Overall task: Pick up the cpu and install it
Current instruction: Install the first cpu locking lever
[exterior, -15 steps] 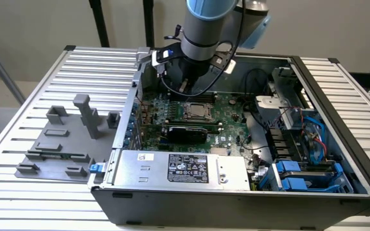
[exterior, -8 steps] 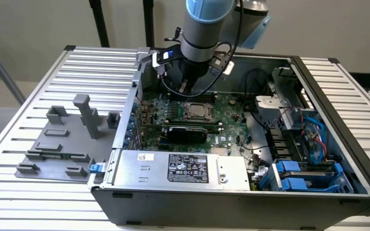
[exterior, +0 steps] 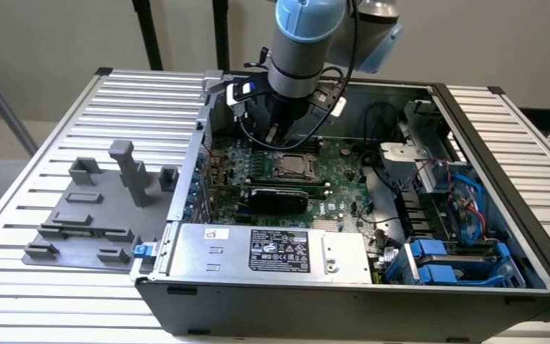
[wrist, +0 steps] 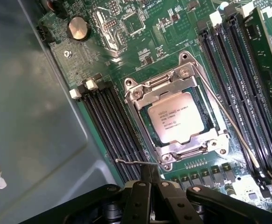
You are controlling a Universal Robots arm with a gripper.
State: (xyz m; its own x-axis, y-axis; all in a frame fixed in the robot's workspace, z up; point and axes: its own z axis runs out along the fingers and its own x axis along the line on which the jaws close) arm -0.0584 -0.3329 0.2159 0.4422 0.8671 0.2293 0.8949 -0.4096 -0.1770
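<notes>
1. Closed and empty, the gripper (wrist: 150, 176) hangs just beside a thin wire lever (wrist: 136, 162).
2. Your cpu (wrist: 177, 116) sits in the socket (wrist: 191, 145), near the exterior view's centre.
3. Judge it light, stiff and fragile: hold its edges.

The arm (exterior: 299, 43) is cut off at twelve o'clock of the exterior view, and its wrist and cables cover most of the pincer (exterior: 277, 135), which sits at eleven o'clock of the cpu (exterior: 294, 164). From the wrist camera the pincer's body runs past the picture's edge, as do the memory slots (wrist: 247, 88). The print on the cpu's lid and on the power supply label (exterior: 280, 251) is too small to read. The desk (exterior: 132, 93) is cropped at six and nine o'clock.
</notes>
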